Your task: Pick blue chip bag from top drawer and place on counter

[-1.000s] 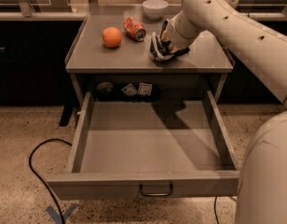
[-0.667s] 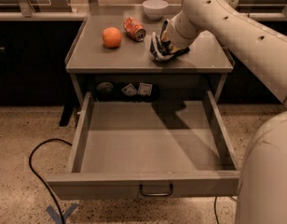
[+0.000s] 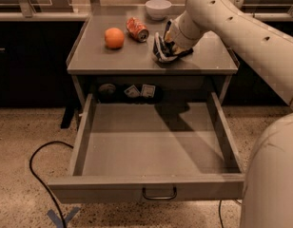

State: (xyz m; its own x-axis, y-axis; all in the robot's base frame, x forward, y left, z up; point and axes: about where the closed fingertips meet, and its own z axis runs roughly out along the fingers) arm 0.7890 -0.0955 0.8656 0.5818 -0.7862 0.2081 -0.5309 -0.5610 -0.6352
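Grey top drawer (image 3: 113, 188) open; hand (image 3: 166, 45) over counter (image 3: 111, 60)

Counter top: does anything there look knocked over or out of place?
The soda can lies tipped on its side on the counter, beside the orange. The blue chip bag sits crumpled at the gripper, near the front edge. The top drawer stands pulled wide open.

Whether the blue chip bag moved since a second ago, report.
No: blue chip bag, gripper at it, keeps its spot right of the soda can on the counter.
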